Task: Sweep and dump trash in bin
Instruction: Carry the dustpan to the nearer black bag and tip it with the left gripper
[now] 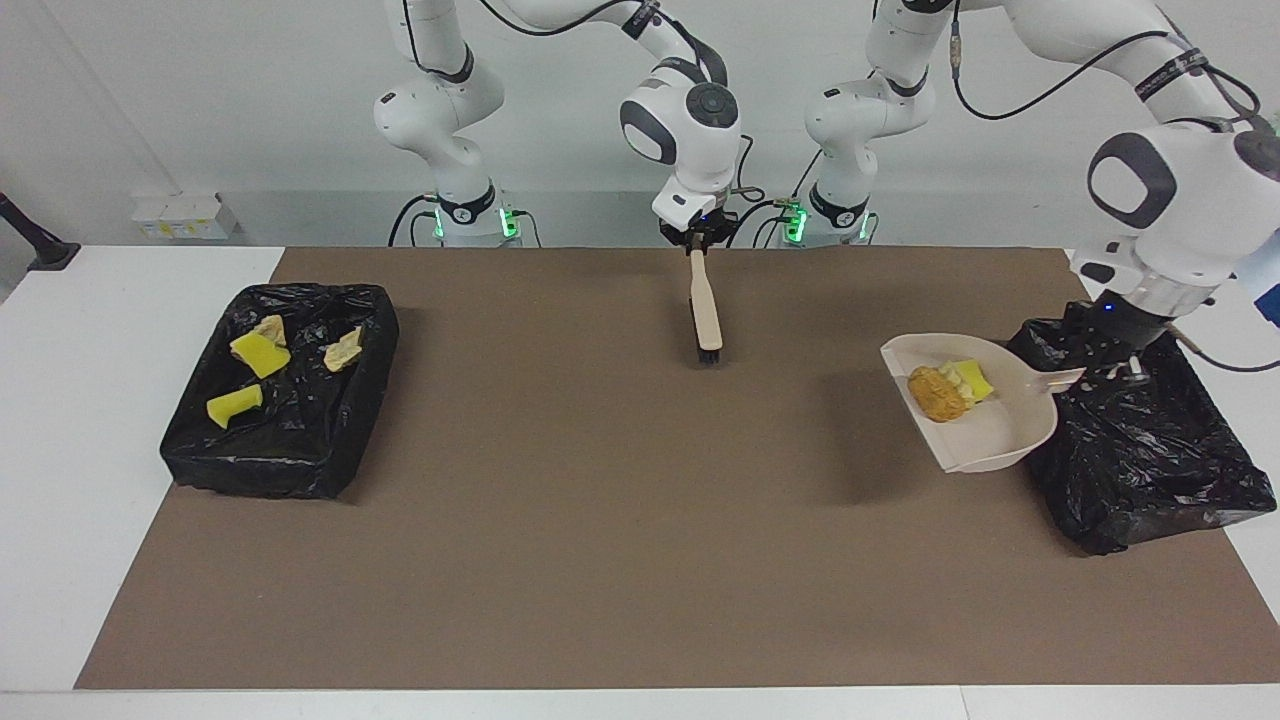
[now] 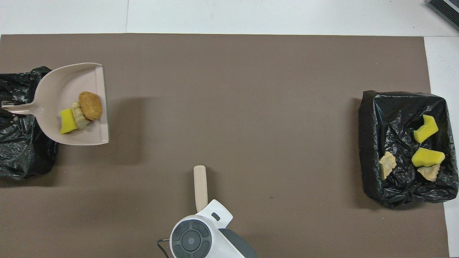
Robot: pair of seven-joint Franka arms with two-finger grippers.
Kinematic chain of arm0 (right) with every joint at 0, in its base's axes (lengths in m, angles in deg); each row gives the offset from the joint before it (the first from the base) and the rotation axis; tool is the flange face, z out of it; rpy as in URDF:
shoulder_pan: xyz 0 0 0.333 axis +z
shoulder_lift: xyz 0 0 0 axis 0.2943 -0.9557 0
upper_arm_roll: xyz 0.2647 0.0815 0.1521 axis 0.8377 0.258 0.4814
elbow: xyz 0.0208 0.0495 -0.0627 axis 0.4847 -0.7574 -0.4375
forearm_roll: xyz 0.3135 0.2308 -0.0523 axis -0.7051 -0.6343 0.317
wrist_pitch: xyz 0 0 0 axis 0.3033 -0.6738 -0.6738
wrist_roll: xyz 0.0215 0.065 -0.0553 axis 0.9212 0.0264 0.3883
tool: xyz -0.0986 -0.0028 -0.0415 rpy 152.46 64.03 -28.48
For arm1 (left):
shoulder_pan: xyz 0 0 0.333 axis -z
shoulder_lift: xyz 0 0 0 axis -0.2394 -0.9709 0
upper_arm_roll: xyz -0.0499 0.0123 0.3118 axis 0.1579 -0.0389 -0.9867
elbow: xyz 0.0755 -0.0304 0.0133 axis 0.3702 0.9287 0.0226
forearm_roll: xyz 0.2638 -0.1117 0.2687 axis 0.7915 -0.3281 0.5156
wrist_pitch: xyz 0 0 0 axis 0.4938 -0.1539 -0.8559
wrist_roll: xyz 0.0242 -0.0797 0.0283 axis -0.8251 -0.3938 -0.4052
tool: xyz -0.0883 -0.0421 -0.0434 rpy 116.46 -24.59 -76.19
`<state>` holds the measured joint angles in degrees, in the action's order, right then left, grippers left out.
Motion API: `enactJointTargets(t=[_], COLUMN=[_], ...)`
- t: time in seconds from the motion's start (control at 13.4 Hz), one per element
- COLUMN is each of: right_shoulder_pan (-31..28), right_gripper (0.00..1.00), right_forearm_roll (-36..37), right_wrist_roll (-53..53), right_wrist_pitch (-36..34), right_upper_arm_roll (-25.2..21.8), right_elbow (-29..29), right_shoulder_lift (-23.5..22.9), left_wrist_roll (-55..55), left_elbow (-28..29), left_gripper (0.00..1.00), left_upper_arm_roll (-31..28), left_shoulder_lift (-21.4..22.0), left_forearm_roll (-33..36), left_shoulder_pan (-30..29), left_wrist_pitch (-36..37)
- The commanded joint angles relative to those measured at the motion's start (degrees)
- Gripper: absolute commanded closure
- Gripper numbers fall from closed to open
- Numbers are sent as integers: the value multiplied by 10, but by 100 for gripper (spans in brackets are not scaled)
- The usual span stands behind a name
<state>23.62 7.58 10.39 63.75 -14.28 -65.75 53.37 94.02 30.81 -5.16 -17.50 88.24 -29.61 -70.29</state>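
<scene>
My left gripper (image 1: 1118, 368) is shut on the handle of the beige dustpan (image 1: 990, 440), which it holds in the air over the mat's edge, at the rim of the black bin (image 1: 1150, 500) at the left arm's end. In the pan lie three pieces of trash: an orange chunk (image 1: 937, 393), a tan piece (image 1: 953, 376) and a yellow sponge bit (image 1: 977, 379). The overhead view shows the dustpan (image 2: 61, 86), the orange chunk (image 2: 90, 105) and that bin (image 2: 21, 154), but not the left gripper. My right gripper (image 1: 699, 243) is shut on the beige brush (image 1: 707, 310), which hangs bristles down over the mat close to the robots.
A second black bin (image 1: 260, 465) at the right arm's end holds several yellow and tan scraps (image 2: 427, 157). Brown mat (image 1: 600, 500) covers the table between the two bins. The brush handle (image 2: 200, 186) pokes out from under the right arm's wrist in the overhead view.
</scene>
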Motion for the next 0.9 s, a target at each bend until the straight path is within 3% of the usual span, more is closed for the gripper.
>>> enactJointTargets(t=[0.0,0.15,0.22,0.37,0.67,0.82], right_shoulder_pan=[0,-3,-3,-1,-22,-58], right_gripper=[100,100,77,0,0,0], right_forearm_roll=[18,17,17,19,18,15], right_wrist_roll=[-16,-16,-16,-18,-13,-8], right_wrist_pitch=[8,11,11,4,-40,-50], right_upper_arm_roll=[-1,-1,-1,-1,-6,-4], right_elbow=[19,20,20,22,47,48], right_shoulder_lift=[-18,-23,-23,-22,5,42], left_wrist_roll=[37,52,55,54,47,34], left_elbow=[-81,-104,-117,-123,-124,-123], left_gripper=[100,100,100,100,100,100], left_upper_arm_roll=[6,3,2,2,-26,-30], left_shoulder_lift=[-40,-53,-57,-62,-64,-64], left_forearm_roll=[-5,-2,10,60,127,175], left_shoulder_pan=[-57,-92,-107,-115,-116,-117], left_wrist_pitch=[40,43,41,23,-24,-48])
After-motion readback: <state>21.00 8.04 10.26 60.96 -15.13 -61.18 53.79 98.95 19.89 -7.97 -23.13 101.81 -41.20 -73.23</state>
